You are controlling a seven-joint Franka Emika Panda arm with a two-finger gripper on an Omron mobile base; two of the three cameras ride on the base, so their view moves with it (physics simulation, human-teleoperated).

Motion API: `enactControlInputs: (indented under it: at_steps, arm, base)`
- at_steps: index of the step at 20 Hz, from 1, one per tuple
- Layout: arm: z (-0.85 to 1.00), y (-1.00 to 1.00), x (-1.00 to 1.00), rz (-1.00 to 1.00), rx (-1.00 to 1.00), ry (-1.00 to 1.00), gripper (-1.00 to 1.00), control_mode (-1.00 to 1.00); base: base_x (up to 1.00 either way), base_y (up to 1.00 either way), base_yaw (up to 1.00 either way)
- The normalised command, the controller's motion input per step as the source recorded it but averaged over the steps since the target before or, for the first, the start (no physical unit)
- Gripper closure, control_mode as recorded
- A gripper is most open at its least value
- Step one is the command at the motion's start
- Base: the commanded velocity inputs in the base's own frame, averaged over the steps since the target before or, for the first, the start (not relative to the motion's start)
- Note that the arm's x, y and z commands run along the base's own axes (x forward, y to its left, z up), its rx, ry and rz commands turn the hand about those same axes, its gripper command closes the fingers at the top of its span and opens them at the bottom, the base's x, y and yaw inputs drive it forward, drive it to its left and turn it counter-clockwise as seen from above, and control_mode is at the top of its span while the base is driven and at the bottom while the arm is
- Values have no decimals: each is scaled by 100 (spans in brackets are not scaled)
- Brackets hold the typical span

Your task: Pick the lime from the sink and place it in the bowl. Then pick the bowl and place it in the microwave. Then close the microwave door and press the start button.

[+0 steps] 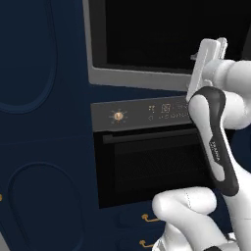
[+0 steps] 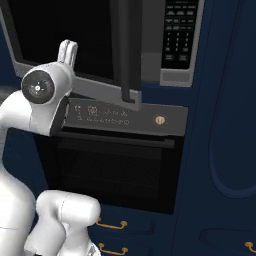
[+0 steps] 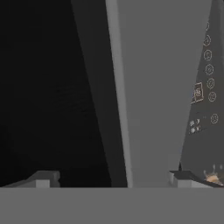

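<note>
at the microwave [image 2: 100, 85] frame, claw [image 3: 113, 177] gapes wide.

- One microwave [image 2: 60, 35], set in the dark blue cabinets.
- One microwave door [image 2: 127, 50], standing partly open, its front face in view.
- One keypad panel [image 2: 179, 35] on the microwave's right side.
- One oven [image 1: 147, 162] below the microwave.
- Two brass knobs on the oven: one [image 1: 118, 116] at the left end of its control strip, one [image 2: 159, 120] at the right end.
- Two brass drawer handles [image 2: 111, 225] [image 2: 112, 249] below the oven.
- One robot arm [image 1: 218, 147].
- Two fingers [image 3: 43, 178] [image 3: 181, 177] on its hand.
</note>
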Motion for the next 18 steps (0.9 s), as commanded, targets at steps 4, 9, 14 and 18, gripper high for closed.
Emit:
enactControlInputs:
  at_steps: [4,9,14,18]
  arm:
    - [2,-18,80,33,10,11,-100,-100]
    - [0,-1,77,29,8,0,-100,-100]
    - [0,0,87,26,8,0,-100,-100]
    - [0,0,74,22,6,1,-100,-100]
  base:
    - [0,0,0]
    - [0,0,0]
    - [0,0,0]
    - [0,0,0]
